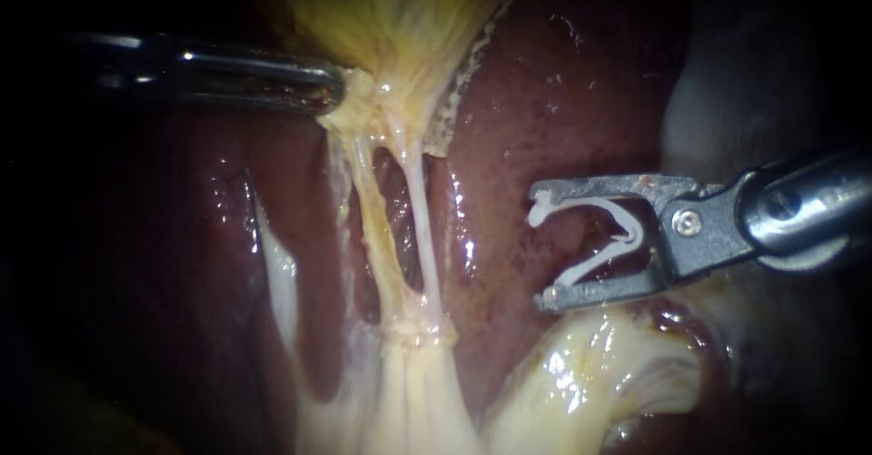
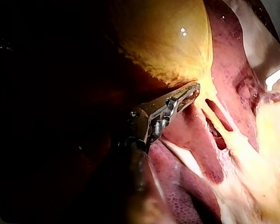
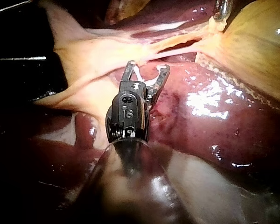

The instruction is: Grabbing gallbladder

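— Dark-red glossy liver (image 1: 545, 101) behind; where's the taut yellow gallbladder (image 1: 400, 10)?
— Twelve o'clock, its neck pinched by the left instrument (image 1: 334, 87). At three o'clock the right instrument (image 1: 538, 246) grips a white V-shaped clip (image 1: 636, 235) from both sides

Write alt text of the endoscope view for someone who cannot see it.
The left instrument grips the gallbladder at its narrow end, above two stretched tubes. The right instrument holds an open white clip over the liver.

Your left instrument (image 1: 332, 88): tips buried in gallbladder (image 1: 400, 10), shaft lost in dark at left. Gallbladder far end cut off.
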{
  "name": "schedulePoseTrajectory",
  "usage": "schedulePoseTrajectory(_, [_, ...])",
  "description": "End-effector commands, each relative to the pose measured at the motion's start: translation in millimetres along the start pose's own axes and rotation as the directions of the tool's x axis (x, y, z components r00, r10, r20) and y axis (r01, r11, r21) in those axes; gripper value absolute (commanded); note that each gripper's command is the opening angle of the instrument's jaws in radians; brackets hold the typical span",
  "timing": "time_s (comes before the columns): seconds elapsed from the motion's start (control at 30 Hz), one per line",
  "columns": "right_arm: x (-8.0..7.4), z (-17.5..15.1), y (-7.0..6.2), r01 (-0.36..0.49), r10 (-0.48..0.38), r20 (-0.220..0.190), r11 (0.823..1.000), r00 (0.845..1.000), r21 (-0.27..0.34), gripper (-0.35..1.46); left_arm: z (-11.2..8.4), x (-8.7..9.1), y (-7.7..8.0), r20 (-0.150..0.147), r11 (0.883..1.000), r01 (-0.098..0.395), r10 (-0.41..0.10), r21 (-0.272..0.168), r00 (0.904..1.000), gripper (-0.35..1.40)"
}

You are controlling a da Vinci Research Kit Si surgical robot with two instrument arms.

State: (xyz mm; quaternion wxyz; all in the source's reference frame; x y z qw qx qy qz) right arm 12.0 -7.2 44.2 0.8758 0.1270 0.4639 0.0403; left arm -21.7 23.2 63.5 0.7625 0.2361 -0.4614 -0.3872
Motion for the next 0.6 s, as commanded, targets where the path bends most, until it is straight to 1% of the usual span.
schedulePoseTrajectory(0.03, [0.0, 0.0, 0.0, 0.0, 0.0, 0.0, 1.0, 1.0, 0.0, 0.5, -0.2, -0.2, 0.1, 0.006, 1.0, 0.003, -0.003, 0.0, 1.0, -0.35])
schedulePoseTrajectory(0.07, [0.0, 0.0, 0.0, 0.0, 0.0, 0.0, 1.0, 1.0, 0.0, 0.5, -0.4, -0.2, 0.1, 0.006, 1.0, 0.011, -0.011, -0.002, 0.9999, -0.35])
schedulePoseTrajectory(0.23, [0.0, 0.0, 0.0, 0.0, 0.0, 0.0, 1.0, 1.0, 0.0, 0.5, -0.6, -0.3, 0.1, 0.009, 1.0, 0.014, -0.014, -0.009, 0.9999, -0.35])
schedulePoseTrajectory(0.6, [0.0, 0.0, 0.0, 0.0, 0.0, 0.0, 1.0, 1.0, 0.0, 0.5, -0.4, -0.1, 0.0, 0.01, 1.0, 0.009, -0.009, -0.015, 0.9999, -0.35])
